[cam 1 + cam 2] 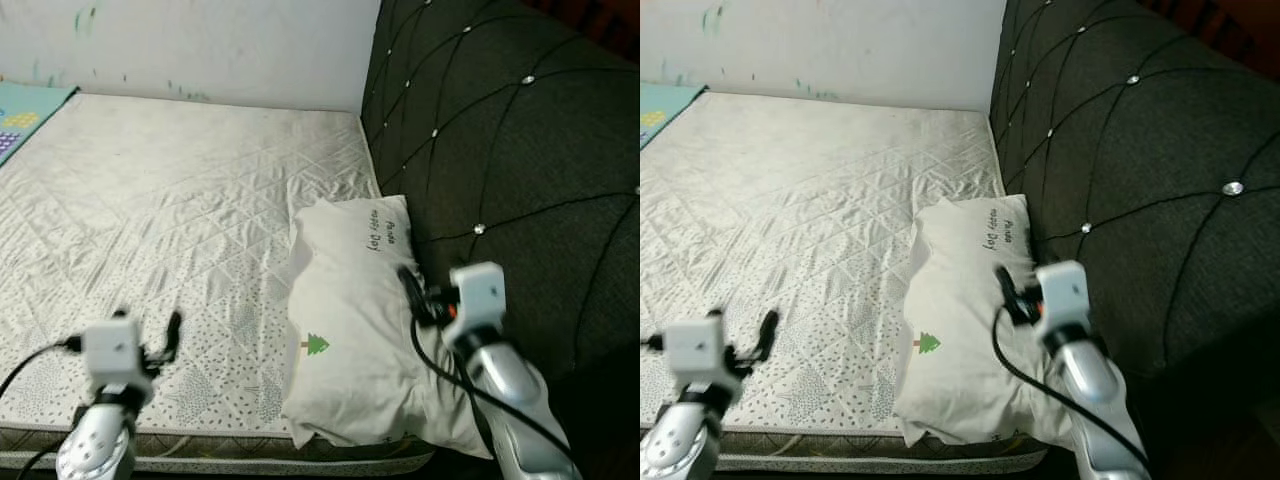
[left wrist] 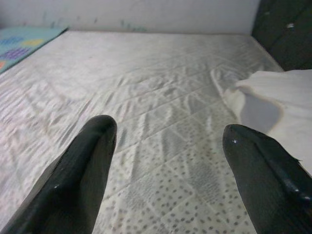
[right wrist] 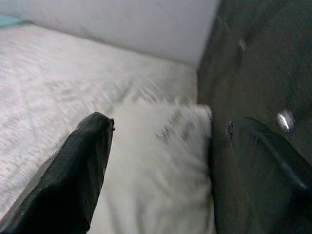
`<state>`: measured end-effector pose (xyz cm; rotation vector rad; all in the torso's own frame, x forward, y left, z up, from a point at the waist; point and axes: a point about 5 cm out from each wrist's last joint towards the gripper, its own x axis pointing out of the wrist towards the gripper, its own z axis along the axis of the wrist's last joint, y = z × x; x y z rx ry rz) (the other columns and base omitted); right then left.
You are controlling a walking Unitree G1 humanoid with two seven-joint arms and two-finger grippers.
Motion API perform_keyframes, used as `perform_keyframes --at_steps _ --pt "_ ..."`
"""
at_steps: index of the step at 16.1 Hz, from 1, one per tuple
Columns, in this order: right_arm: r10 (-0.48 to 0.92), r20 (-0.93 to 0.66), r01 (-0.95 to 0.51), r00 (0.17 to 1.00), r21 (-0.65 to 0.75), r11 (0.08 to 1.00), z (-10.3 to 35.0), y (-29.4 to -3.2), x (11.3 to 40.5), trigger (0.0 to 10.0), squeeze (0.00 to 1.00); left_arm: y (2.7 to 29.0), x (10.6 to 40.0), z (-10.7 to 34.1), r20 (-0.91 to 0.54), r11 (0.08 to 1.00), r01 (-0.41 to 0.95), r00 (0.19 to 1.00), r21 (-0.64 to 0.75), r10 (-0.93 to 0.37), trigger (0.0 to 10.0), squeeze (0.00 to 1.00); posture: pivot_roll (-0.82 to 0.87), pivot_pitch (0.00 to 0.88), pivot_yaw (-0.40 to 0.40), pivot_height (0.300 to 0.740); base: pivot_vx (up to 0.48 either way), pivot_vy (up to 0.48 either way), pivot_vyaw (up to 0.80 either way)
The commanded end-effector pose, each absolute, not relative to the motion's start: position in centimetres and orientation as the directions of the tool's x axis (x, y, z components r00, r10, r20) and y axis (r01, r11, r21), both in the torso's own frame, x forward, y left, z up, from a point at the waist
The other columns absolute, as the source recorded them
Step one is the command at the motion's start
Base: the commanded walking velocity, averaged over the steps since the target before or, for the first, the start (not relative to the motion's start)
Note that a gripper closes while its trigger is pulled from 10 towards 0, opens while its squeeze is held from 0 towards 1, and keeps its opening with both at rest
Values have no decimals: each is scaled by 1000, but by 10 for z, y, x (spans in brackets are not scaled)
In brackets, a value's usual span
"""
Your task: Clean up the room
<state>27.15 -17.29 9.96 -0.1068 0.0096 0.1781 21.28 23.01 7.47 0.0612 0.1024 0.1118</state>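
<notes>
Both pincers wide open, empty: right pincer (image 1: 408, 275) over pillow (image 1: 350, 330), left pincer (image 1: 172, 335) over mattress (image 1: 150, 200); risk shoving pillow off edge

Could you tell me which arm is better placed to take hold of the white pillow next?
Right. Its open claw hangs directly over the pillow; the left claw hovers over bare mattress.

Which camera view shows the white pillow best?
The left eye view: the whole pillow lies against the headboard, its green tree print and lettering sharp. The right eye view shows much the same. The right wrist view shows it blurred between the open right hand; the left wrist view catches one corner.
</notes>
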Motion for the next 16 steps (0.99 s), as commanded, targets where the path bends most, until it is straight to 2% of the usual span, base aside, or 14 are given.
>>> perform_keyframes --at_steps 1,6,11,16 --pt "127 -19 -128 992 -92 988 100 -182 272 10000 0 228 217 80 -81 994 -92 992 58 96 10000 0 -47 0 -61 740 0 0 0" --pt "125 -16 -126 992 -70 990 102 -178 274 10000 0 216 227 88 -44 998 -47 998 32 48 10000 0 -47 0 -64 740 0 0 0" --pt "130 -8 -130 991 -68 989 104 -176 279 10000 0 212 229 87 -46 999 -33 998 14 34 10000 0 -51 0 -64 740 0 0 -694" --pt "134 -4 -134 991 -65 989 105 -173 283 10000 0 212 234 91 -34 1000 -27 999 14 28 10000 0 -45 0 -68 740 0 298 0"
